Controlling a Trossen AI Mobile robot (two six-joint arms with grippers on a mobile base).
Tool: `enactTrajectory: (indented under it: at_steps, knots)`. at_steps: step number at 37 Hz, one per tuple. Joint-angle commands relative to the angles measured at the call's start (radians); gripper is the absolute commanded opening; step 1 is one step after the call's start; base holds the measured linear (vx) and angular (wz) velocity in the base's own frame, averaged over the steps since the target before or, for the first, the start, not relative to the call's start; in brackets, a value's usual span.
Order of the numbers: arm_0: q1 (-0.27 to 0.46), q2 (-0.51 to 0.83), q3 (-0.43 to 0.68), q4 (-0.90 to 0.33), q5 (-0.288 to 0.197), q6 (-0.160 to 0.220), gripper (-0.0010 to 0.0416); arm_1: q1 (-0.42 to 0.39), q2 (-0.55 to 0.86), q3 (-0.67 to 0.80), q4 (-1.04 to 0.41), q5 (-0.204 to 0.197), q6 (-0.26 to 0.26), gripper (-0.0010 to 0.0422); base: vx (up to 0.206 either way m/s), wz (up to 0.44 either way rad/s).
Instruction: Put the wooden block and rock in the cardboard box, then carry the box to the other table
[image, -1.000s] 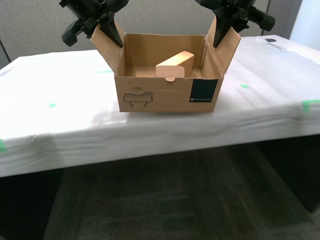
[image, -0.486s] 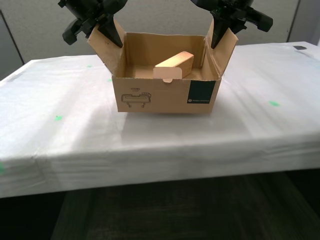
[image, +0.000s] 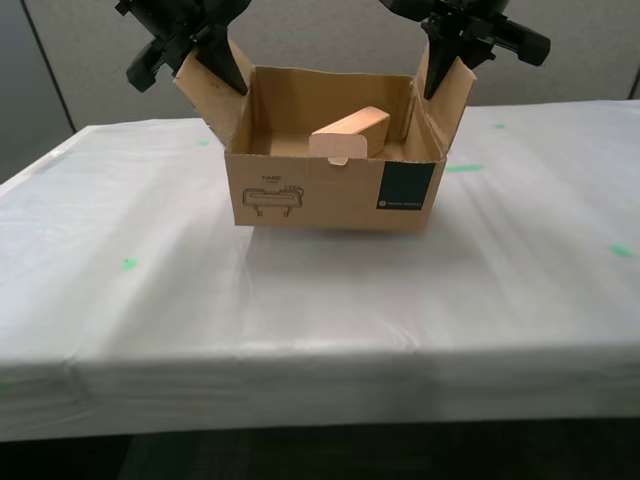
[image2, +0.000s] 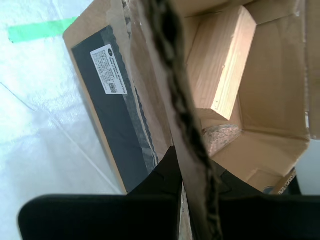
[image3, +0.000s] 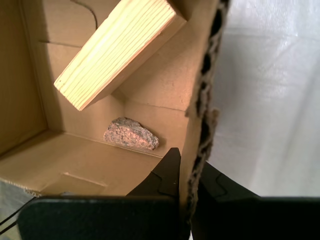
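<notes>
Whole scene slid in the exterior view in the last sec, so base moved, not cargo: my first gripper & my second gripper stay clamped on the cardboard box flaps, wooden block & rock inside, box now over the other table, so set-down's prob next.

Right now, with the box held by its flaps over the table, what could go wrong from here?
My first gripper and my second gripper each pinch only a side flap of the cardboard box; a flap could bend, tear or slip. The wooden block leans tilted inside, so it may slide and shift the load. The rock lies loose and could roll.
</notes>
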Motion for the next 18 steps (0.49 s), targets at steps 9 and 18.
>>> enactTrajectory:
  at_steps: [9, 18]
  knots:
    - [0.005, -0.019, 0.002, -0.048, 0.114, 0.020, -0.0001, -0.073, 0.000, 0.000, -0.006, 0.060, 0.002, -0.0001, 0.145, 0.073]
    - [0.005, -0.066, 0.002, -0.053, 0.137, 0.039, -0.0001, -0.098, 0.000, 0.000, 0.007, 0.057, -0.028, -0.0001, 0.074, 0.022]
